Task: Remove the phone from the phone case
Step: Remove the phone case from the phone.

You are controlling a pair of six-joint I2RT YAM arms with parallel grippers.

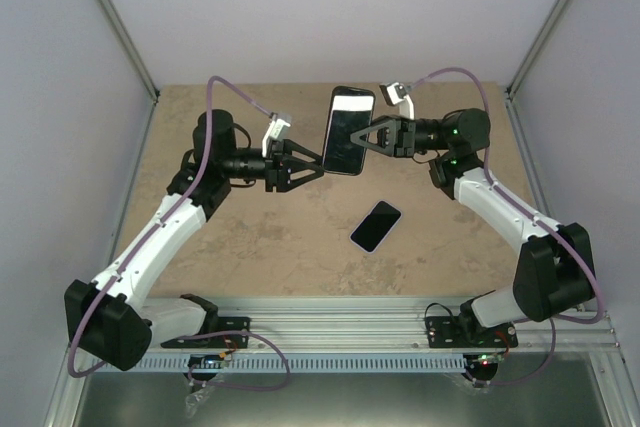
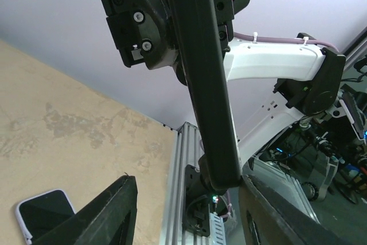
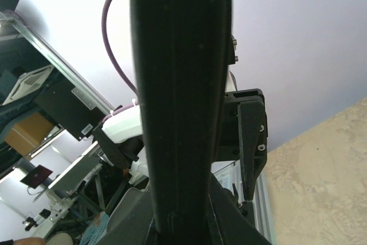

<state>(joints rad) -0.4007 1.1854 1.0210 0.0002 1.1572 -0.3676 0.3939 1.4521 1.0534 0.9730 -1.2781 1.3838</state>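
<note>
A black cased phone [image 1: 349,131] is held upright above the table, between the two arms. My right gripper [image 1: 364,138] is shut on its right edge. In the right wrist view the case [image 3: 180,84] runs edge-on through the gripper [image 3: 183,225] and hides the fingertips. My left gripper [image 1: 303,169] is open at the case's lower left edge. In the left wrist view the case [image 2: 203,84] hangs between and beyond the spread fingers [image 2: 109,213], its lower end at the right one's tip. A second phone [image 1: 376,225] with a black screen and a pale rim lies flat on the table; it also shows in the left wrist view [image 2: 43,216].
The tan table top [image 1: 250,237] is walled by pale panels at the back and sides. An aluminium rail [image 1: 330,332] with both arm bases runs along the near edge.
</note>
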